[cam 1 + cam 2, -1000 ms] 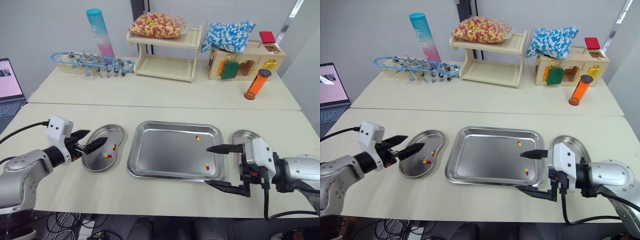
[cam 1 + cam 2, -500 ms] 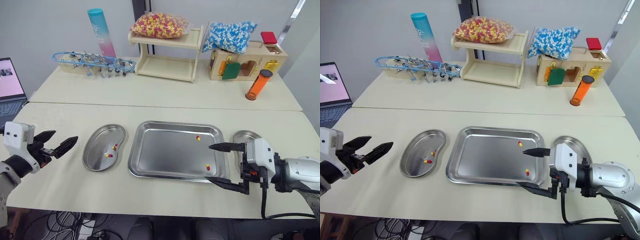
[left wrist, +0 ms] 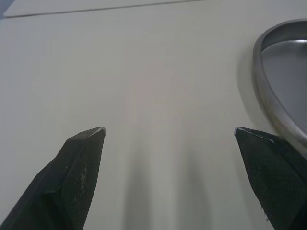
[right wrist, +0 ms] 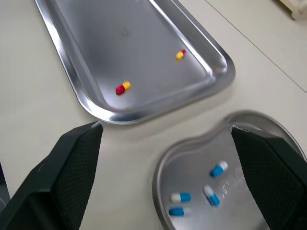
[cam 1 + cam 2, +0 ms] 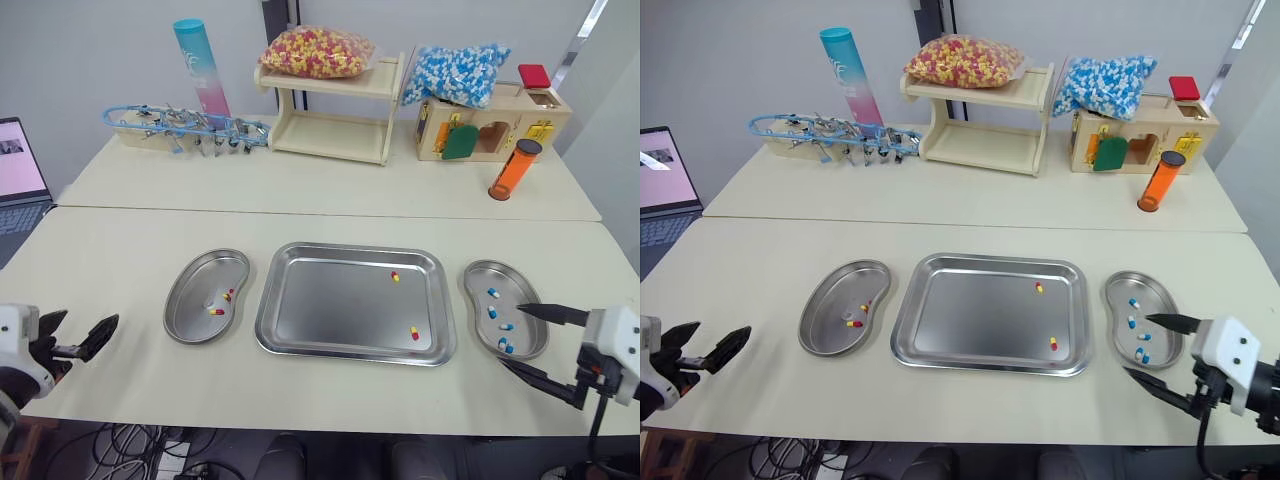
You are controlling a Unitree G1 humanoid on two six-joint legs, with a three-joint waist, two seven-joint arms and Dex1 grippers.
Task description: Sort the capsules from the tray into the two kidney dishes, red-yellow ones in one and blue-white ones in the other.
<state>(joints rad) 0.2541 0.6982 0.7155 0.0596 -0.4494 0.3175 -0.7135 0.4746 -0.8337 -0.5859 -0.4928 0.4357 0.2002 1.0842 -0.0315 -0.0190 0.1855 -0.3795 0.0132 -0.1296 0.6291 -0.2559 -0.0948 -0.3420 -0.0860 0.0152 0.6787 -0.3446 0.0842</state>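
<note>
The steel tray (image 5: 330, 320) holds two red-yellow capsules (image 5: 414, 334) — left kidney dish (image 5: 188, 295) two more, right kidney dish (image 5: 518, 296) several blue-white capsules (image 5: 492, 311).

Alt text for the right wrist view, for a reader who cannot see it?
The open right gripper frames, between its two black fingers, a rectangular steel tray holding two red-yellow capsules and a steel kidney dish with four blue-white capsules in view.

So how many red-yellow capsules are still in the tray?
2. One red-yellow capsule lies near the tray's far right corner; the other capsule near its near right corner. Nothing covers the tray, so none should be hidden.
</note>
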